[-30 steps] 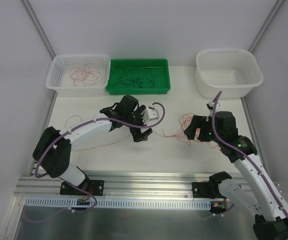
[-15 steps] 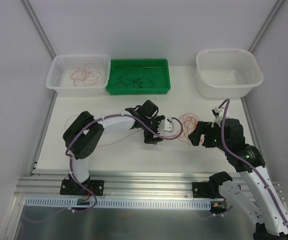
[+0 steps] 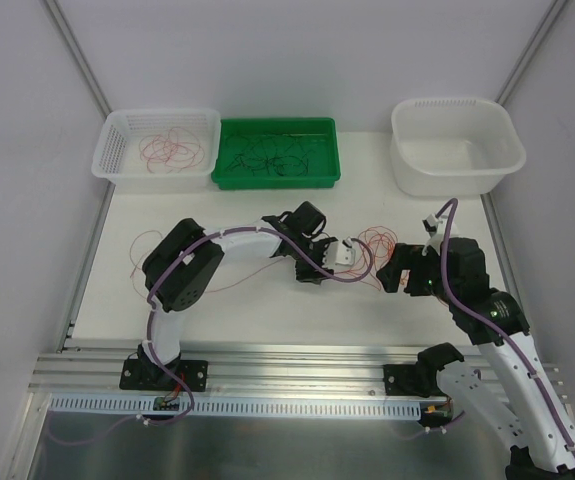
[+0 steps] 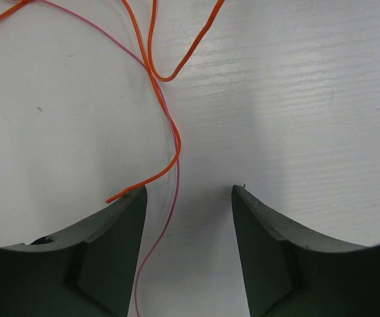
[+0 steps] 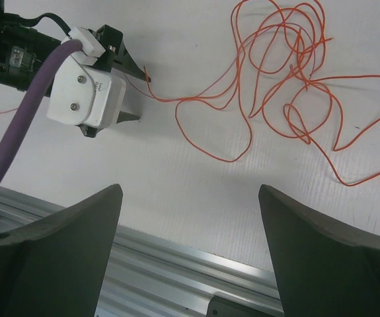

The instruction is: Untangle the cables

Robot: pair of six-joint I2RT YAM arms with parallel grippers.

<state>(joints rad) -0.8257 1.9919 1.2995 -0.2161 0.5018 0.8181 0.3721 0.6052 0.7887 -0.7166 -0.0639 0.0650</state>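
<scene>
Cables (image 4: 176, 146) are hair-thin, limp and snaggy; pinch the strand inside the left gripper (image 4: 189, 190), jaws parted. Right gripper (image 5: 190, 190) gapes empty, tangle at 1 o'clock.

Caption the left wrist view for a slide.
Left gripper open over thin orange and pink cables lying on the white table.

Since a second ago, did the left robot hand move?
Yes. The left gripper slid right, from below the green tray's middle toward its right edge, nearer the orange cables.
</scene>
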